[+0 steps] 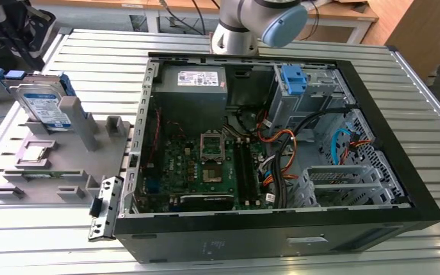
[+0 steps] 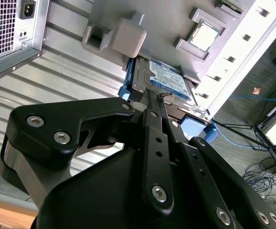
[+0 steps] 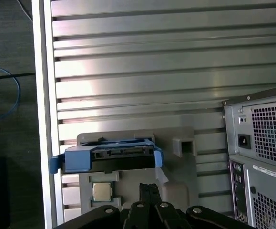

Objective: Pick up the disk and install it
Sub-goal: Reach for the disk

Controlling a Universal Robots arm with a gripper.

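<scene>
At the exterior view's upper left you have the disk [image 1: 44,106] standing on edge in the grey holder [image 1: 66,166], its white-and-blue label facing the camera and blue rails along its sides. The holder rests on the slatted metal table [image 1: 21,240], and a small square processor chip [image 1: 36,153] lies in a pocket of the holder just below the disk. Moving toward the middle, the open computer case [image 1: 243,238] lies on its side just beside the holder. Inside it, the grey power-supply box [image 1: 201,91] sits in the upper part, the green motherboard [image 1: 204,172] lies below that, and a tangle of orange and black cables [image 1: 281,143] runs toward the exterior view's right. A blue bracket [image 1: 292,80] with no drive in it sits in the upper right of the case. The arm [image 1: 251,23] comes in at the top centre of the frame, behind the case. In both wrist views your claw [image 3: 149,191] [image 2: 153,98] has its fingertips pressed together with nothing between them. It is apart from the disk [image 3: 111,157] [image 2: 168,78], which sits in the holder beyond the fingertips. The back of the case [image 3: 261,143] stands to one side.
</scene>
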